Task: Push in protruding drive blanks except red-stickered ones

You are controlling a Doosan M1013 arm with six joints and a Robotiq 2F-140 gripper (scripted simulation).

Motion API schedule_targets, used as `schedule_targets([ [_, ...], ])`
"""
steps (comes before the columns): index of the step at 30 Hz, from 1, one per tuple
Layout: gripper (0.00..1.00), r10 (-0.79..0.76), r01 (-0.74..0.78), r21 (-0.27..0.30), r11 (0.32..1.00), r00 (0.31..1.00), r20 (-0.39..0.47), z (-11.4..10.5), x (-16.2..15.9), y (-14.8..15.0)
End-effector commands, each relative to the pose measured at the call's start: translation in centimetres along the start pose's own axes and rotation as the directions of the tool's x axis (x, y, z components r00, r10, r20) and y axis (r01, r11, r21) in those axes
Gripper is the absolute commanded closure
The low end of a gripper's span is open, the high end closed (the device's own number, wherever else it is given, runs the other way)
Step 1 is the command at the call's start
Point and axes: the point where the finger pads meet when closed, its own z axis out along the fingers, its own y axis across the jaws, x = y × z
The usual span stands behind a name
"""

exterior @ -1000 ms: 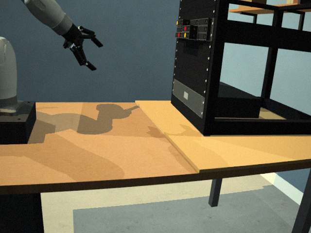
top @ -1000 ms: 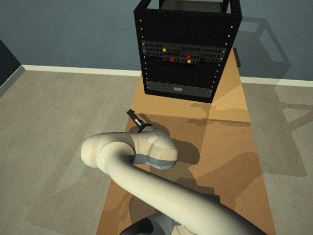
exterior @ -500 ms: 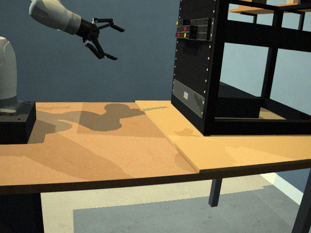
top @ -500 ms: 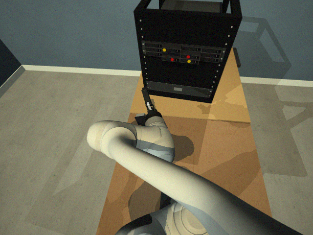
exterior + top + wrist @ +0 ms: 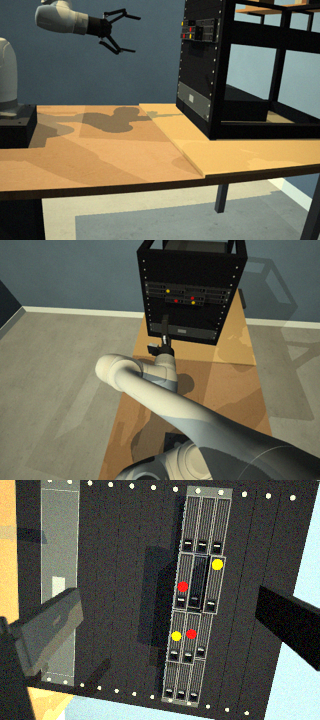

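Observation:
The black rack (image 5: 189, 291) stands on the far, lighter board of the table. Its drive bay (image 5: 200, 29) is high on the front; in the wrist view (image 5: 195, 595) it runs up and down, right of the middle. Two blanks carry red stickers (image 5: 192, 297) (image 5: 176, 300) and two carry yellow ones (image 5: 167, 290) (image 5: 193, 302). Some blanks stick out a little; one darker blank without a sticker (image 5: 199, 582) sits deeper than its neighbours. My gripper (image 5: 135, 34) is open and empty, in the air at the height of the bay, facing the rack front and well short of it. Its fingers (image 5: 50, 630) (image 5: 290, 625) frame the wrist view.
A grey panel (image 5: 193, 99) sits low on the rack front. The rack's board (image 5: 232, 152) lies a step higher than the near table top. My arm's base (image 5: 15, 124) stands at the near end. Another shelf (image 5: 271, 10) shows behind the rack.

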Motion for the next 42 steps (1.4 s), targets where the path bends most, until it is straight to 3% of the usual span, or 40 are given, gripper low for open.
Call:
schedule_targets([
  [1,0.0,0.036,-0.035,-0.028,0.999,0.998,0.043,0.7,-1.4,0.8],
  [15,0.0,0.11,-0.093,-0.118,0.989,0.983,0.145,1.0,-5.3,2.8],
  [42,0.0,0.12,-0.1,-0.13,0.986,0.98,0.157,1.0,-5.8,3.0],
])
